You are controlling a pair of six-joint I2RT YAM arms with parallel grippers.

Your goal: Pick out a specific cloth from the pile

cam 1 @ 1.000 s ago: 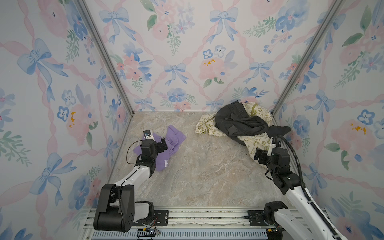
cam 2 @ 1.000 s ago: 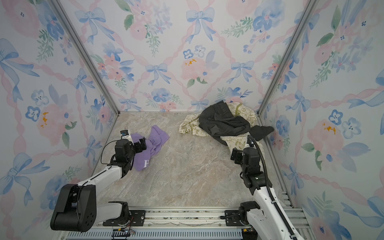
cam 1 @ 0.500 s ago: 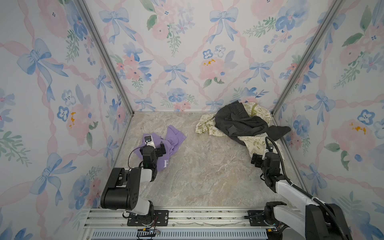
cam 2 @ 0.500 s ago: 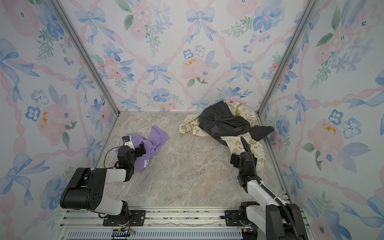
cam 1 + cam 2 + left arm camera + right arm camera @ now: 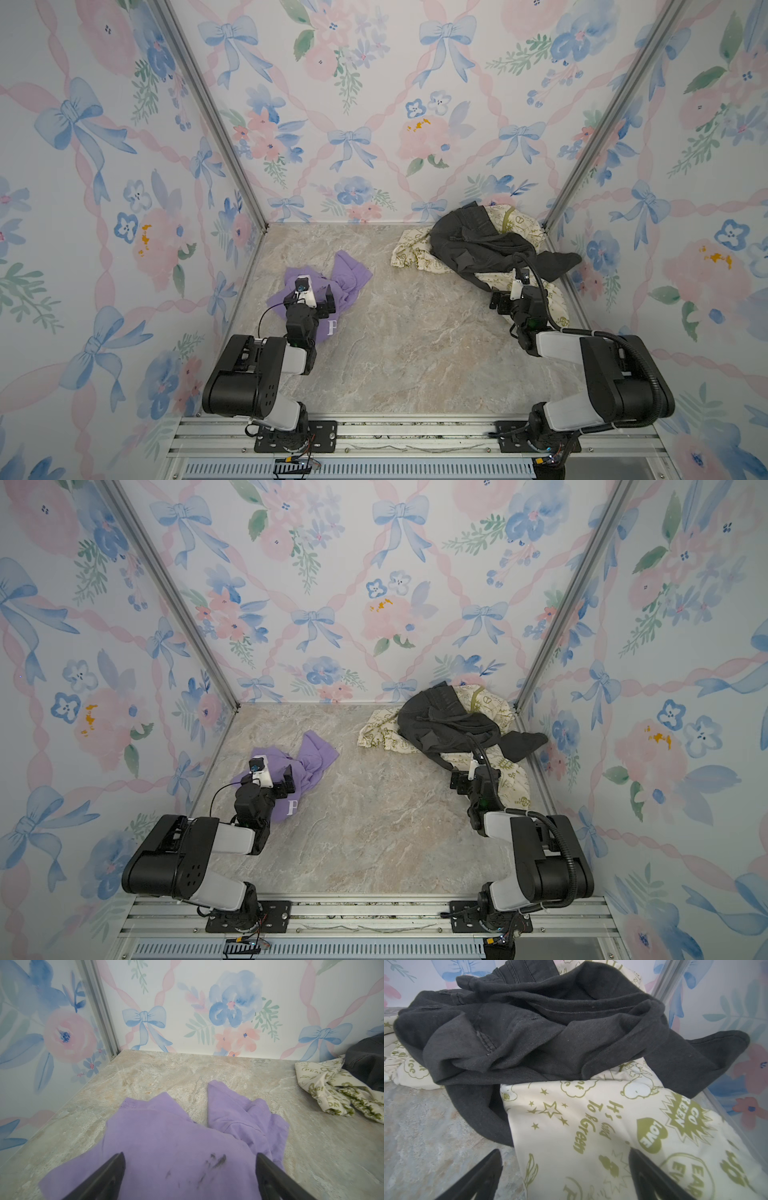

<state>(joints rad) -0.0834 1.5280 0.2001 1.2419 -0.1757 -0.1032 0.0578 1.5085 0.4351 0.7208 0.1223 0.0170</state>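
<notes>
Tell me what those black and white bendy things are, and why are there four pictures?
They are two robot arms, left and right. Each ends in a pincer, like a crab's claw. Two pictures look down from above, side by side. The other two come from small cameras on the arms' wrists, so you see the pincer tips close up. On the table lies a purple cloth by itself, and a pile: a black garment on a cream cloth with green drawings. The left pincer is open over the purple cloth. The right pincer is open at the pile's edge. Neither holds anything.
</notes>
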